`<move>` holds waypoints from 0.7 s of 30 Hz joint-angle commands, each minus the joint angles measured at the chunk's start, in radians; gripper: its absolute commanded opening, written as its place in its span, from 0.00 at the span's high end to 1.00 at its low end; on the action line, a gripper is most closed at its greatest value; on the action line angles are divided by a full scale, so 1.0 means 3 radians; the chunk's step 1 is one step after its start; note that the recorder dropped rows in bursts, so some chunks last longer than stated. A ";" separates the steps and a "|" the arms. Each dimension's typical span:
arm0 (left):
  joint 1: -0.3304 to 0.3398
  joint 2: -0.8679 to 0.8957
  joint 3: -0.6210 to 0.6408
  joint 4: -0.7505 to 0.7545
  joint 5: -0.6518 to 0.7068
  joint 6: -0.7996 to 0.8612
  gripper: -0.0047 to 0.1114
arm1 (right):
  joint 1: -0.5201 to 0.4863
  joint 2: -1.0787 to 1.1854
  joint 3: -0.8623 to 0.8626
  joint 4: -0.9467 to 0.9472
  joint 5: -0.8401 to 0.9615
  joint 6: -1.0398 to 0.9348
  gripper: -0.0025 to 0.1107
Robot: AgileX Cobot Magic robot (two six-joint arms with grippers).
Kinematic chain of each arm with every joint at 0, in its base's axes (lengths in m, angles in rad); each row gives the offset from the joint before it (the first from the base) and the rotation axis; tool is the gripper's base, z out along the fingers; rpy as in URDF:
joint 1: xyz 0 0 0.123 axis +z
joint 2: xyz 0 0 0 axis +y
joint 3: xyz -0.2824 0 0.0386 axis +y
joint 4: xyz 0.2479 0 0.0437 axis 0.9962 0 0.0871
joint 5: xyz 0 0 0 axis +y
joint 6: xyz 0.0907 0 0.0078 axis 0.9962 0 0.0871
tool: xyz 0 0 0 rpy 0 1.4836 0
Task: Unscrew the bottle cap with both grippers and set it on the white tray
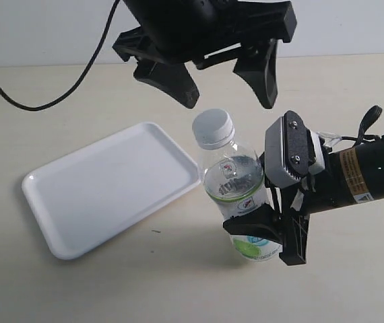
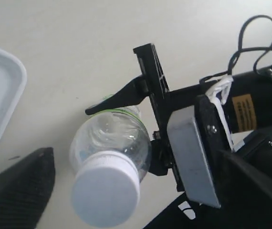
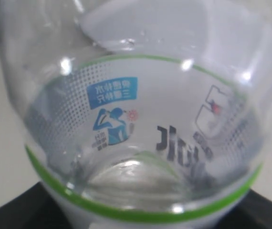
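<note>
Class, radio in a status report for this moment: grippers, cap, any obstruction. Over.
Left gripper open above bottle cap, not touching. Right gripper shut on bottle. Cap on neck; white tray alongside, nothing blocking.

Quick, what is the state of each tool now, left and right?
Left tool: open, above the bottle cap, holding nothing.
Right tool: closed on the bottle.
</note>
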 commanded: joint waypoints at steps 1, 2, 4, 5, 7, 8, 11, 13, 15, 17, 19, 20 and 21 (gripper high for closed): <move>0.0007 -0.0022 -0.0021 -0.0032 0.0049 0.0506 0.20 | 0.0009 -0.0023 -0.0001 0.0024 -0.0077 -0.0002 0.98; 0.0007 -0.0022 -0.0021 -0.0003 0.0049 0.0707 0.22 | 0.0009 -0.0023 -0.0001 0.0017 -0.0077 0.0027 0.98; 0.0007 -0.0022 -0.0021 0.0076 0.0049 0.1114 0.27 | 0.0009 -0.0023 -0.0001 -0.0019 -0.0077 0.0040 0.98; 0.0007 -0.0022 -0.0021 0.0091 0.0049 0.1265 0.29 | 0.0009 -0.0023 -0.0001 -0.0028 -0.0077 0.0040 0.98; 0.0007 -0.0022 -0.0021 0.0115 0.0049 0.1587 0.32 | 0.0009 -0.0023 -0.0001 -0.0049 -0.0077 0.0048 0.98; 0.0007 -0.0022 -0.0021 0.0125 0.0049 0.1679 0.32 | 0.0009 -0.0023 -0.0001 -0.0049 -0.0077 0.0048 0.98; 0.0007 -0.0029 -0.0021 0.0102 0.0049 0.1892 0.31 | 0.0009 -0.0023 -0.0001 -0.0049 -0.0077 0.0048 0.98; 0.0007 -0.0029 0.0023 0.0048 0.0049 0.2019 0.30 | 0.0009 -0.0023 -0.0001 -0.0049 -0.0077 0.0048 0.98; 0.0007 -0.0035 0.0107 0.0012 0.0049 0.2102 0.30 | 0.0009 -0.0023 -0.0001 -0.0049 -0.0077 0.0048 0.98; 0.0007 -0.0063 0.0209 0.0012 0.0049 0.2144 0.30 | 0.0009 -0.0023 -0.0001 -0.0049 -0.0077 0.0048 0.98; 0.0007 -0.0135 0.0321 0.0012 0.0049 0.2167 0.30 | 0.0009 -0.0023 -0.0001 -0.0049 -0.0077 0.0048 0.98; 0.0007 -0.0168 0.0358 0.0012 0.0049 0.2167 0.30 | 0.0009 -0.0023 -0.0001 -0.0048 -0.0086 0.0048 0.98; 0.0007 -0.0210 0.0386 0.0012 0.0049 0.2167 0.30 | 0.0009 -0.0023 -0.0001 -0.0048 -0.0092 0.0049 0.98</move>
